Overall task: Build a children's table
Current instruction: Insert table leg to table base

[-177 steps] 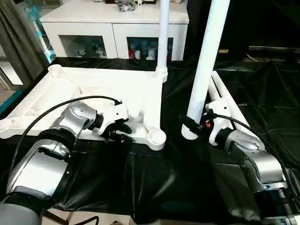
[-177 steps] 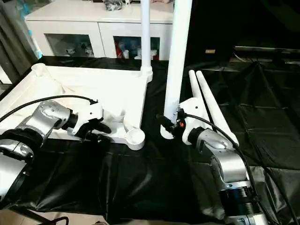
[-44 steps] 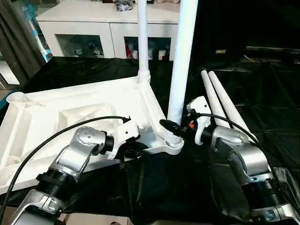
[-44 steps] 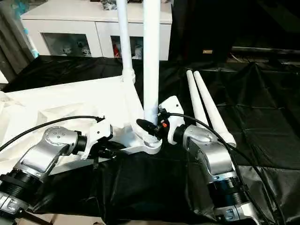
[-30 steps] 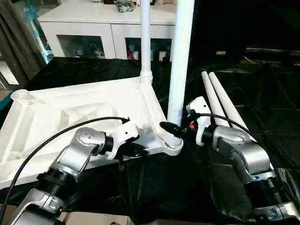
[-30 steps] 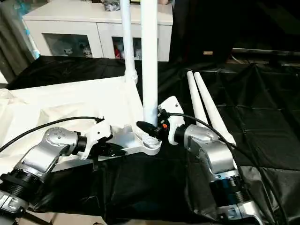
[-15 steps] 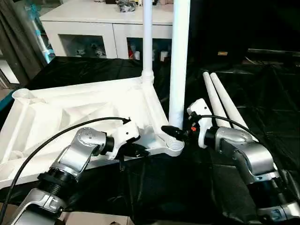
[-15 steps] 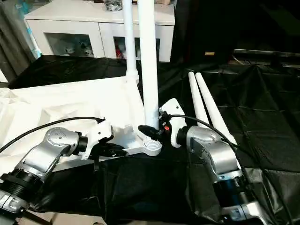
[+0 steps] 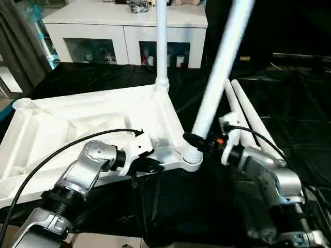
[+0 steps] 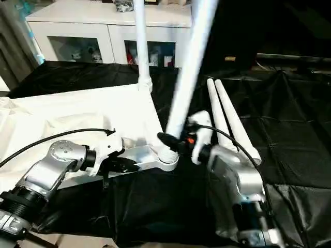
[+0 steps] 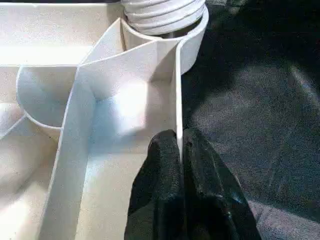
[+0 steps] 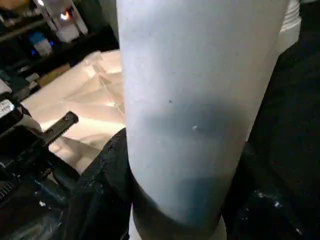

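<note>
The children's table top [image 9: 77, 119] lies upside down on the black cloth, ribbed side up. One white leg [image 9: 162, 46] stands upright in its far corner socket. My right gripper [image 9: 199, 142] is shut on a second leg [image 9: 222, 62] near its threaded end, which sits at the near corner socket [image 9: 192, 157]. This leg leans with its top to the right. In the right wrist view the black fingers [image 12: 107, 170] flank the leg [image 12: 200, 100]. My left gripper [image 11: 180, 145] is shut on the top's thin rim wall [image 11: 178, 100] beside that socket [image 11: 192, 35].
Two loose white legs [image 9: 248, 111] lie side by side on the black cloth behind my right arm. A white glass-door cabinet [image 9: 124, 26] stands behind the table. The cloth's front edge runs just below my forearms.
The leg in my right gripper has tipped from upright to leaning right, with its threaded end still at the near corner socket. My right forearm has shifted slightly toward the cloth's front edge. The left gripper holds its place.
</note>
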`<state>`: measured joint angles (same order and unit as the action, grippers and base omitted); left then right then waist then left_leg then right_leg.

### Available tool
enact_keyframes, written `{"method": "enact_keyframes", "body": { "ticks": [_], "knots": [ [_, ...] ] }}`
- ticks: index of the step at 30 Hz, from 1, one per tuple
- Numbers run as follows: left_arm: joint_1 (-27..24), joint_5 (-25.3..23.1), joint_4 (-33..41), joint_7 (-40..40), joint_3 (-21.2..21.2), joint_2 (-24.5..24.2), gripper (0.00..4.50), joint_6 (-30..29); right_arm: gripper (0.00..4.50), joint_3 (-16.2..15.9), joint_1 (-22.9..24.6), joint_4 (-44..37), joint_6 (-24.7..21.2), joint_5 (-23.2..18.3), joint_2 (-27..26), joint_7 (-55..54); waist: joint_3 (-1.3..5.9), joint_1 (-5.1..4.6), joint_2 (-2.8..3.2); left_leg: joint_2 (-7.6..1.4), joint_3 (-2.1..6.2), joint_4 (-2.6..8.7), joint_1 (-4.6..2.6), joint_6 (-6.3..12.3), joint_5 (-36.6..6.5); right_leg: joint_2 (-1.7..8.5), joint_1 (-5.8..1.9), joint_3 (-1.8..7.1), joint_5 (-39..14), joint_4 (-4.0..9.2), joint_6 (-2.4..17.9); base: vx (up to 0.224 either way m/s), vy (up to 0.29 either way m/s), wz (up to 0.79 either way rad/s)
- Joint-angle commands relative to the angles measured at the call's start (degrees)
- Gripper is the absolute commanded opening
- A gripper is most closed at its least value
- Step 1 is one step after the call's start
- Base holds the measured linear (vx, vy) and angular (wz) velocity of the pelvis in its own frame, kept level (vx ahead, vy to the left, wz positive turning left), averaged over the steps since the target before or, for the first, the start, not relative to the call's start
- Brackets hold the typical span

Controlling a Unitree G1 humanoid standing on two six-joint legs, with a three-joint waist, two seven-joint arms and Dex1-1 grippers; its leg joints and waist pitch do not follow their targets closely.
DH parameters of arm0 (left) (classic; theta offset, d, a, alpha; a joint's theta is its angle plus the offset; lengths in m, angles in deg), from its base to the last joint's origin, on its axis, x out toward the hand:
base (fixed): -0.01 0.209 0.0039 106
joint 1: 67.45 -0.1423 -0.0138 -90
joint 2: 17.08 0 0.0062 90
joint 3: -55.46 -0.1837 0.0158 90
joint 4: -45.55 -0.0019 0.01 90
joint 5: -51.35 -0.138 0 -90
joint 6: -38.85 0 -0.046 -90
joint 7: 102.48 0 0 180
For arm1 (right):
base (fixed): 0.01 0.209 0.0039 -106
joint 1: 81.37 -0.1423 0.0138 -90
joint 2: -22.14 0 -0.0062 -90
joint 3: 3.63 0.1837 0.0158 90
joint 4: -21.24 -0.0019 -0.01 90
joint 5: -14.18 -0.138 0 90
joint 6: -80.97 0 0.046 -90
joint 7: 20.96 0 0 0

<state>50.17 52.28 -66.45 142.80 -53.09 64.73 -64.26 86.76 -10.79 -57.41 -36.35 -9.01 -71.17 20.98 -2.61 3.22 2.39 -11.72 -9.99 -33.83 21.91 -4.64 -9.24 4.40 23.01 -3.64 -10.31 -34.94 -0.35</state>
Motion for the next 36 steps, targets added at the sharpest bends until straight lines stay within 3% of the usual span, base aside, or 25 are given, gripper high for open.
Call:
{"method": "enact_keyframes", "body": {
  "ticks": [1, 3, 5, 7, 13, 14, 15, 16, 20, 22, 26, 30, 36],
  "knots": [
    [1.22, -0.39, -0.98, -2.46, 1.74, -0.4, 0.0, 0.22, 1.89, 0.28, 2.75, 1.25, 0.52, 0.47, 0.16, 0.1, 3.09, -0.04, 0.38, -1.09, 0.58, 4.66, -1.3, -0.63, -21.77, 3.25, -1.86, 2.25, -21.17, 5.49, 9.91, 0.0, 0.0, 0.0],
    [1.18, -0.38, -1.02, -2.75, 1.88, -0.4, 0.0, 0.18, 1.89, 0.6, 4.29, 1.73, 1.6, 0.46, -0.13, -0.05, 3.11, 0.04, 0.69, -1.06, 0.64, 4.66, -1.33, -0.63, -22.41, 3.29, -1.89, 2.2, -21.96, 5.6, 9.69, 0.0, 0.0, 0.0],
    [1.15, -0.37, -1.0, -2.83, 1.91, -0.42, 0.0, 0.14, 1.89, 0.66, 5.07, 1.9, 2.0, 0.6, -0.24, -0.3, 3.04, 0.01, 0.53, -0.99, 0.71, 4.71, -1.25, -0.56, -22.84, 3.29, -1.99, 2.11, -23.47, 5.69, 9.41, 0.0, 0.0, 0.0],
    [1.1, -0.3, -1.07, -3.25, 2.03, -0.38, 0.0, 0.27, 1.89, -0.06, 6.45, 1.47, 3.21, 1.48, -0.1, -0.42, 2.96, 0.09, 0.94, -1.03, 0.81, 4.75, -1.38, -0.64, -23.64, 3.36, -1.75, 2.1, -25.34, 5.96, 8.81, 0.0, 0.0, 0.0],
    [1.16, -0.32, -1.41, -3.38, 1.91, -0.3, 0.0, 0.61, 1.89, -1.59, 8.09, -0.34, 3.98, 2.97, 0.92, -1.08, 2.9, 0.04, 0.84, -1.03, 0.89, 4.81, -1.45, -0.64, -24.03, 3.36, -1.58, 2.1, -27.41, 6.23, 7.84, 0.0, 0.0, 0.0],
    [1.21, -0.36, -1.5, -3.36, 1.78, -0.29, 0.0, 0.75, 1.89, -2.34, 8.26, -0.84, 4.11, 3.61, 1.39, -0.99, 2.9, -0.03, 0.57, -1.07, 0.87, 4.87, -1.29, -0.57, -23.67, 3.28, -1.67, 2.11, -26.86, 6.16, 7.77, 0.0, 0.0, 0.0],
    [1.26, -0.41, -1.55, -3.34, 1.67, -0.29, 0.0, 0.88, 1.89, -2.91, 8.27, -1.12, 4.22, 4.11, 1.71, -0.89, 2.91, 0.05, 0.69, -1.06, 0.89, 4.88, -1.31, -0.54, -23.58, 3.29, -1.66, 2.09, -26.81, 6.11, 7.77, 0.0, 0.0, 0.0],
    [1.36, -0.53, -1.64, -3.4, 1.45, -0.23, 0.0, 1.07, 1.89, -3.75, 8.11, -1.29, 4.58, 4.99, 2.22, -0.68, 2.88, -0.13, 0.16, -1.07, 0.81, 4.88, -1.23, -0.44, -23.62, 3.25, -1.62, 2.09, -27.08, 6.18, 7.65, 0.0, 0.0, 0.0],
    [1.49, -0.92, -1.73, -3.63, 0.8, 0.06, 0.0, 1.56, 1.89, -7.04, 6.05, -1.01, 4.82, 7.85, 3.87, 0.38, 2.73, -0.14, -0.14, -1.03, 0.76, 4.77, -1.33, -0.22, -23.36, 3.36, -1.41, 2.14, -29.75, 6.38, 6.86, 0.0, 0.0, 0.0],
    [1.37, -1.04, -1.61, -3.49, 0.57, 0.04, 0.0, 1.7, 1.89, -7.91, 5.24, -0.84, 4.36, 8.12, 4.19, 1.03, 2.67, -0.21, -0.05, -0.99, 0.82, 4.73, -1.34, -0.2, -23.58, 3.43, -1.36, 2.12, -31.01, 6.45, 6.35, 0.0, 0.0, 0.0],
    [0.94, -1.24, -1.15, -3.31, -0.02, 0.19, 0.0, 1.82, 1.89, -10.03, 2.88, 0.5, 3.85, 8.8, 5.13, 3.06, 2.58, -0.53, -0.51, -0.92, 0.95, 4.65, -1.5, -0.27, -24.59, 3.43, -1.09, 1.94, -33.98, 6.8, 5.21, 0.0, 0.0, 0.0],
    [0.84, -1.3, -0.95, -1.94, -0.74, -0.03, 0.0, 2.12, 1.89, -11.93, -0.05, 4.17, 4.1, 9.67, 5.98, 5.95, 2.6, -0.94, -1.12, -0.99, 0.95, 4.67, -1.51, -0.3, -25.42, 3.42, -0.93, 1.95, -34.01, 6.95, 5.17, 0.0, 0.0, 0.0],
    [1.44, -1.73, -1.15, 0.39, -1.72, -0.87, 0.0, 2.89, 1.89, -14.47, -1.39, 6.54, 4.45, 10.41, 7.34, 10.9, 2.71, -1.16, -1.57, -1.18, 1.0, 4.88, -1.34, 0.02, -25.0, 3.43, -1.07, 2.1, -31.32, 6.54, 6.04, 0.0, 0.0, 0.0]
  ]
}}
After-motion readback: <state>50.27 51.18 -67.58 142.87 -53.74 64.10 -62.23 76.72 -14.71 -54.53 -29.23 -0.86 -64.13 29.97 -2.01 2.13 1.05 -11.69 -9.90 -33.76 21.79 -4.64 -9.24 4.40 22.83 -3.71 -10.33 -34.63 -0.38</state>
